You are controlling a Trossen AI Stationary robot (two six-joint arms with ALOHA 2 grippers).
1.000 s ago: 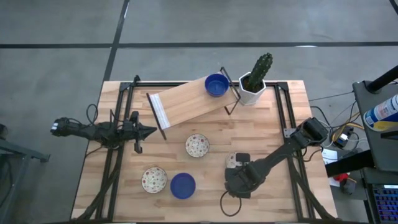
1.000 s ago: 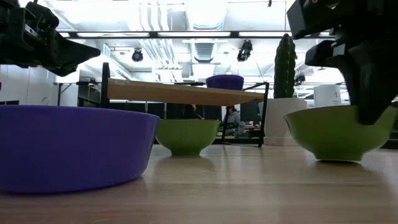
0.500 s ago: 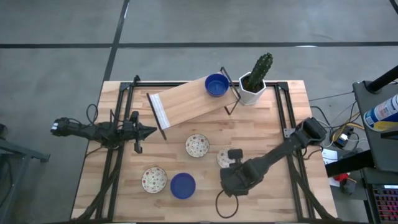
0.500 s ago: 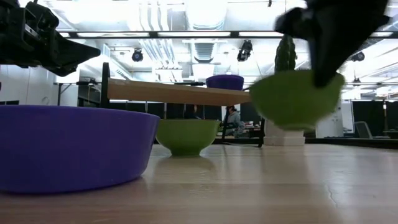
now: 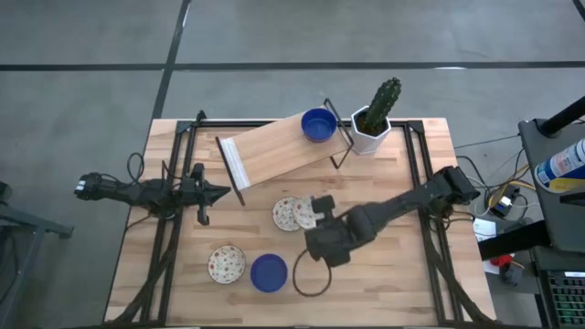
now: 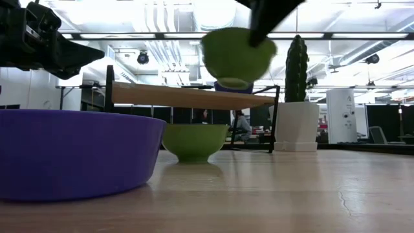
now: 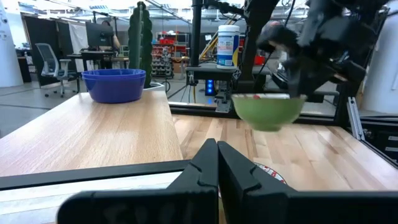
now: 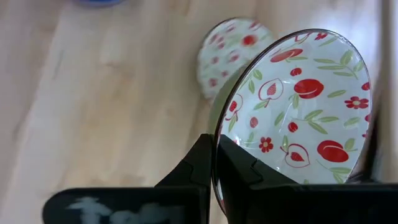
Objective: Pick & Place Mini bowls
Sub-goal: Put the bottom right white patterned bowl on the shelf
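- Surface (image 5: 393, 265): light wood butcher-block top with a black metal frame on it, standing on a grey concrete floor.
- Right end effector (image 5: 322, 212) is over the surface's middle, clamped on the rim of a patterned mini bowl (image 8: 298, 109). That bowl is held in the air, clear of the wood; low view shows its green underside (image 6: 234, 57) high up.
- Second patterned bowl (image 5: 287, 214) sits on the surface just beside and partly under the held one; right wrist view shows it beneath (image 8: 233, 53).
- Third patterned bowl (image 5: 226, 263) is near the front edge, with a blue bowl (image 5: 269, 272) just beside it, apart.
- Another blue bowl (image 5: 317, 125) rests at the right end of a level wooden shelf, which stands on black legs.
- White pot with a green cactus (image 5: 373, 119) stands beside the shelf's right end, near the back edge.
- Left end effector (image 5: 218, 193) hangs at the left side of the surface, fingers pressed together and holding nothing; fingers (image 7: 214, 168) point toward the shelf.
- Room: open workshop with ceiling strip lights, an office chair (image 7: 46, 62), a white bottle (image 7: 228, 45) on a rack, and a person far back (image 6: 242, 123).
- Right of the surface stands a cart with cables and a bottle (image 5: 559, 164).
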